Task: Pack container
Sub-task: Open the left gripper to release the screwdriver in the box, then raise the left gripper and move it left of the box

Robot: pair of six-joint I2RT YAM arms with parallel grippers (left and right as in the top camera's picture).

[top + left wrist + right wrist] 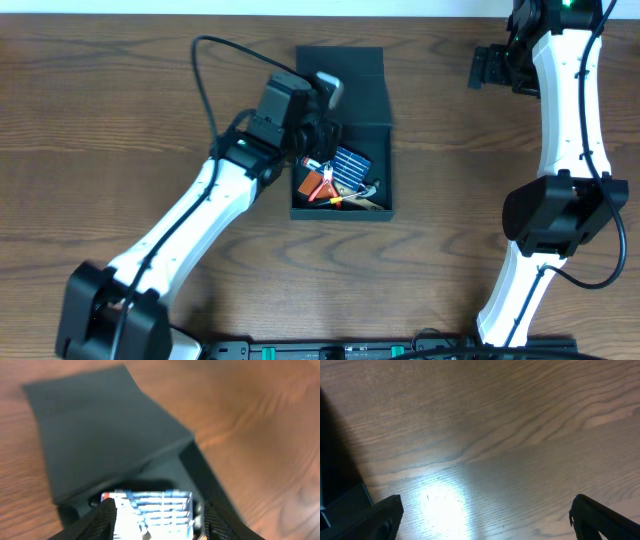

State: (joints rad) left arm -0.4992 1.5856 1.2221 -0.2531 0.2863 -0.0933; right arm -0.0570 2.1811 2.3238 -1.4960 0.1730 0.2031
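Your container [340, 213] sits mid-table [120, 120], open side up. Its lid [350, 85] is folded back flat on the far side. Box and lid together make a long shape running from you to the far edge, with the lid pointing away from you and the hinge on the far wall. In the left wrist view the lid [100, 430] fills the upper frame, sloping off to the left.

Your left gripper [318, 140] hangs over the far left part of the box. Its fingers [106, 519] stand apart over a blue striped pack [150, 505], and a gap shows beside the right finger. The pack [349, 163] lies inside, next to an orange piece [318, 183].

Your right gripper [490, 68] is well apart at the far right, jaws spread wide over bare wood and holding nothing.
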